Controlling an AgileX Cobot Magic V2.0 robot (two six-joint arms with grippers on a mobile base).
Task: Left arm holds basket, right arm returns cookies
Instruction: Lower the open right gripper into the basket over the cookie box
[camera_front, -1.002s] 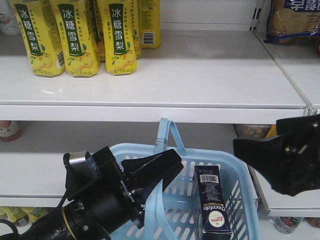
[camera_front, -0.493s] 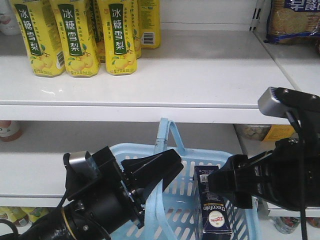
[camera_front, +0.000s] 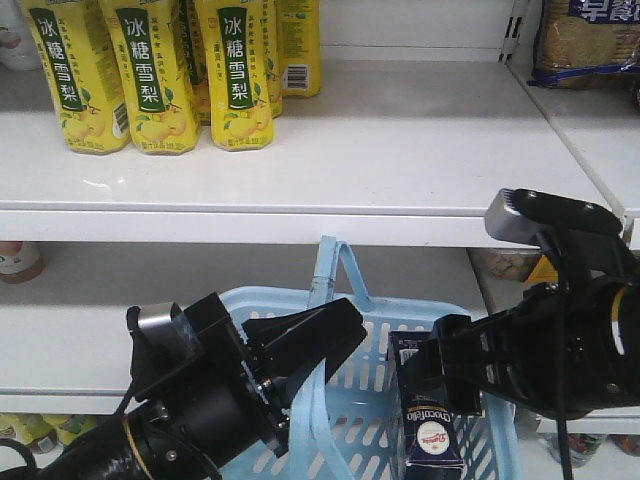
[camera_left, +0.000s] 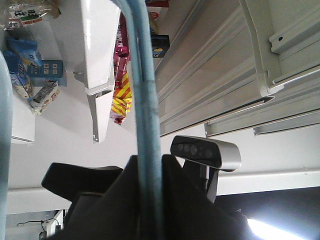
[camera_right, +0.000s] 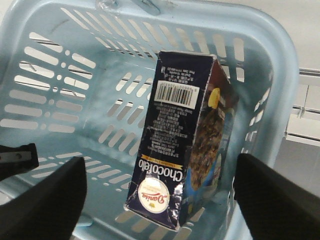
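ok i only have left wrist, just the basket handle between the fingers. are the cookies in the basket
observer: yes, the cookies stand tilted inside the basket, barcode end up.
operator: right gripper on them yet
observer: no, the right gripper is open, one finger either side of them.
operator: what's on the shelf above
observer: yellow bottles stand at the left end of the shelf above the basket.
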